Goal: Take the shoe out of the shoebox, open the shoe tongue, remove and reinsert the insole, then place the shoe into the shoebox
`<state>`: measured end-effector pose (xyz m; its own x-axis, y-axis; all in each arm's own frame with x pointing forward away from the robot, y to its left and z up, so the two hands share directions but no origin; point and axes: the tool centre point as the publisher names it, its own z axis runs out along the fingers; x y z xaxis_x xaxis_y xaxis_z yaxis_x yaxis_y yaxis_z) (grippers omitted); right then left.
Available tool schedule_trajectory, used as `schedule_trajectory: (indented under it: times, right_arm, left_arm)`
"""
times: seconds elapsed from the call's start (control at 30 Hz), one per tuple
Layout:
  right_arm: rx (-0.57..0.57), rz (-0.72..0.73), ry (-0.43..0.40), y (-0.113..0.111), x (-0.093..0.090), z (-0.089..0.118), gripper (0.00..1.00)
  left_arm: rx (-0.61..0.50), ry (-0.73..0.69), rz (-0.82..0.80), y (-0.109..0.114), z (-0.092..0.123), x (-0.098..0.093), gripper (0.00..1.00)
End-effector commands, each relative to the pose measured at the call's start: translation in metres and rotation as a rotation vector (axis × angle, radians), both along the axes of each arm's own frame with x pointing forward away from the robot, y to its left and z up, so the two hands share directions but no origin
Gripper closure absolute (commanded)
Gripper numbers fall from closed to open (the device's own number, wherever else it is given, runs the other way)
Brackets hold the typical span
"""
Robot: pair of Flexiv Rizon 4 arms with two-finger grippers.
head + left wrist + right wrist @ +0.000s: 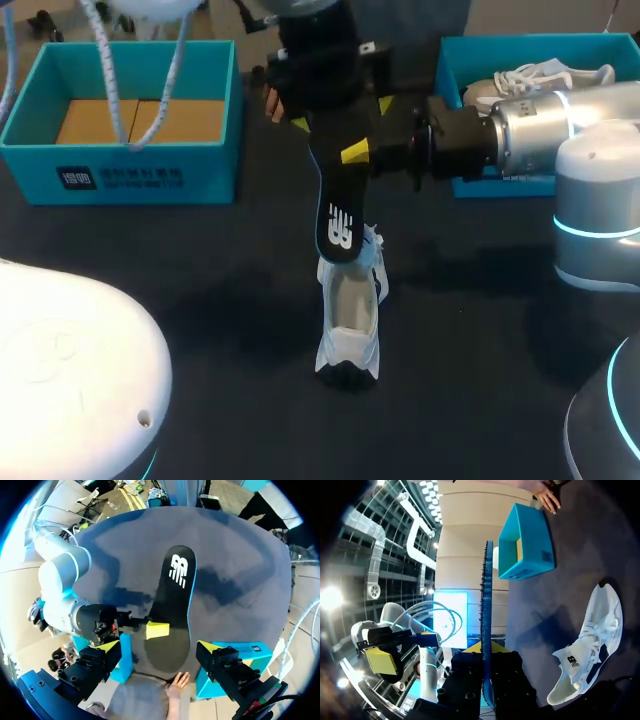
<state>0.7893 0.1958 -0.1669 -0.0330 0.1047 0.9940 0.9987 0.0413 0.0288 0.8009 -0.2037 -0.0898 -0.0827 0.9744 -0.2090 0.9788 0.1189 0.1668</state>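
I am holding the black insole (335,215) in my right gripper (355,152). Its yellow tips are clamping the insole's edge from both sides, so it is held roughly level, high over the white shoe (348,320), with its logo end pointing toward me. That end is not touching the collar. The shoe is lying on the dark table (200,280), opening facing up; I judge this is what lets the insole be fed straight in. In the right wrist view the insole is showing edge-on between the fingers, which suggests a thin but square grip. My left gripper (158,647) is hovering over the insole's other end with its fingers spread wide on either side and touching nothing, probably to steady or push the insole once I start reinserting it. The teal shoebox (130,165) with brown cardboard inside is sitting well apart from the shoe, open for the final placement. A second box (520,42) is holding another shoe (540,80). A person's hand (175,682) is resting at the table's far edge.
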Motion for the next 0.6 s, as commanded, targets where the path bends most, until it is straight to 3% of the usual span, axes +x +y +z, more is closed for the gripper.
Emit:
schedule_trajectory:
  times: [0.03, 0.13, 0.6]
  right_arm:
    - [0.003, -0.005, -0.002, 0.0, -0.0017, 0.0011, 1.0]
    - [0.004, -0.007, -0.004, -0.0009, -0.0028, 0.0019, 1.0]
    - [0.002, -0.019, -0.007, -0.001, -0.0054, 0.0017, 1.0]
  left_arm:
    - [0.163, 0.057, 0.011, -0.0079, 0.0002, 0.0129, 0.0]
    - [0.206, 0.071, 0.02, -0.007, -0.0005, 0.0152, 0.0]
    - [0.195, 0.099, 0.018, -0.0003, -0.0041, 0.013, 0.0]
